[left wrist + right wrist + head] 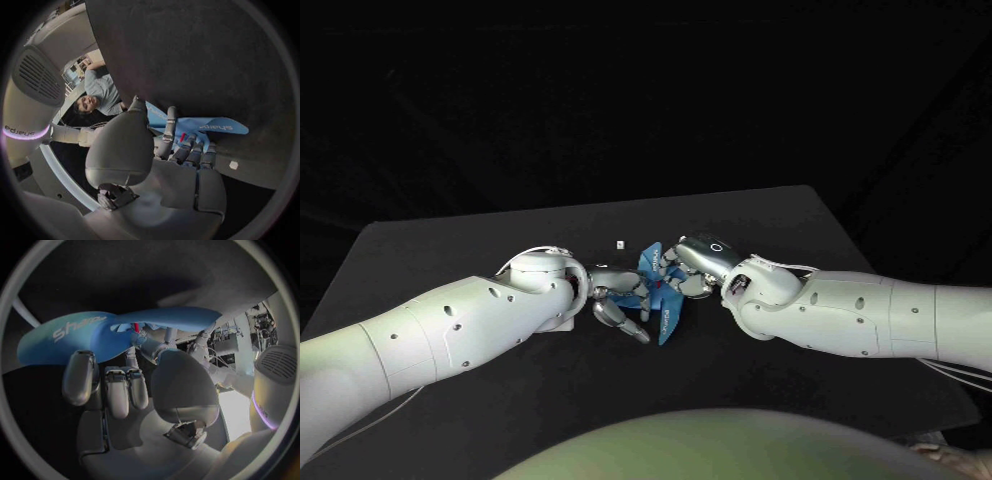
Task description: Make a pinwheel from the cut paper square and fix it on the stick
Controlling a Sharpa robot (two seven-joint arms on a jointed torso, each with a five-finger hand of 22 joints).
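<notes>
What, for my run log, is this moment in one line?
left hand: holds blue paper; right hand: holds blue paper; site: black table centre

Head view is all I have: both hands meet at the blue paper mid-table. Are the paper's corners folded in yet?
Observer: Yes. In the right wrist view the blue paper curves over in blades that meet at one centre.
Operator: Anything at that centre?
Observer: A small red piece sits there, among the fingers of the right hand, which holds the paper at that spot. I cannot tell what the piece is.
Operator: And the right hand's fingers?
Observer: The right hand has its fingers curled against the paper. They touch it.
</notes>
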